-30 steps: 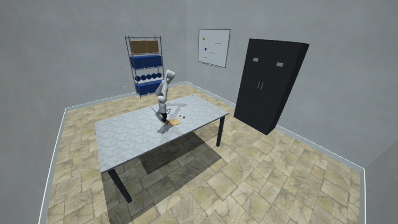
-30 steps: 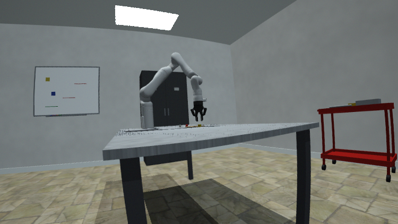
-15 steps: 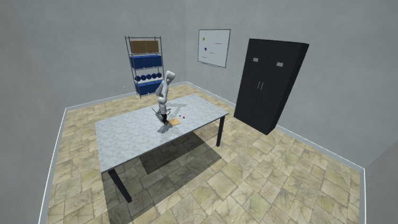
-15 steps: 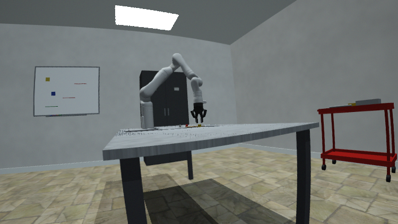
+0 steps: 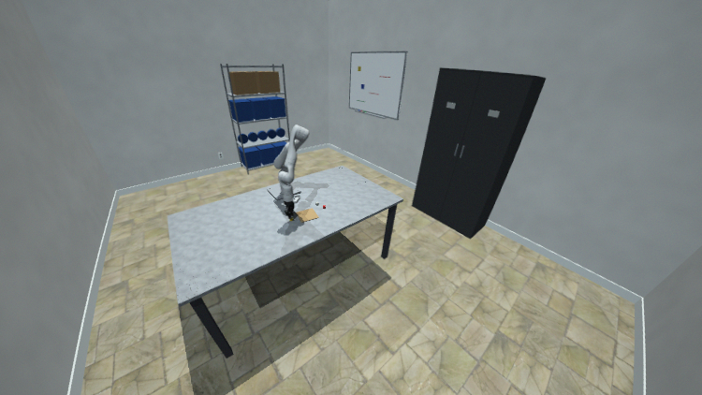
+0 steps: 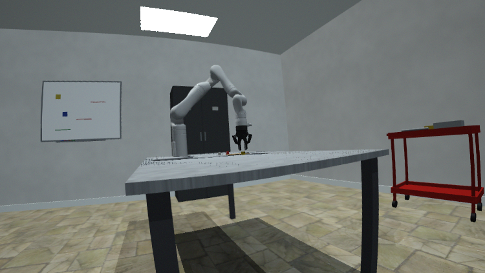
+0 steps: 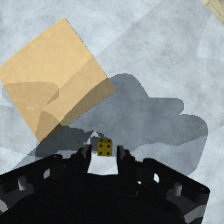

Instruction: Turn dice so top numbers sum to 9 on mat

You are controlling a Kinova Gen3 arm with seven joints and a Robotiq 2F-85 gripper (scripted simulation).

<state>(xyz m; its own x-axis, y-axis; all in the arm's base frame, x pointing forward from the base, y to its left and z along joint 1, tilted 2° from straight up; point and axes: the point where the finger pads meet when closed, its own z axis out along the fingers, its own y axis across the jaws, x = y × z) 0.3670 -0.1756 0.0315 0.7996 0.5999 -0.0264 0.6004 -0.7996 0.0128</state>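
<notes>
A yellow die [image 7: 104,147] lies on the table just off the middle of one edge of the tan mat [image 7: 52,77]; its top face looks like four pips. My gripper [image 7: 104,152] hangs straight above this die, fingers partly open, one on each side of it and a little above the table. Nothing is held. In the top view the gripper [image 5: 290,212] stands at the mat's [image 5: 308,214] left edge. A red die [image 5: 324,208] and a green die [image 5: 317,203] lie on the table beyond the mat, off it. The gripper also shows in the exterior view [image 6: 243,147].
The arm's base [image 6: 178,139] stands on the table behind the mat. A black cabinet [image 5: 471,147], a shelf rack [image 5: 257,115] and a red cart [image 6: 437,162] stand well away from the table.
</notes>
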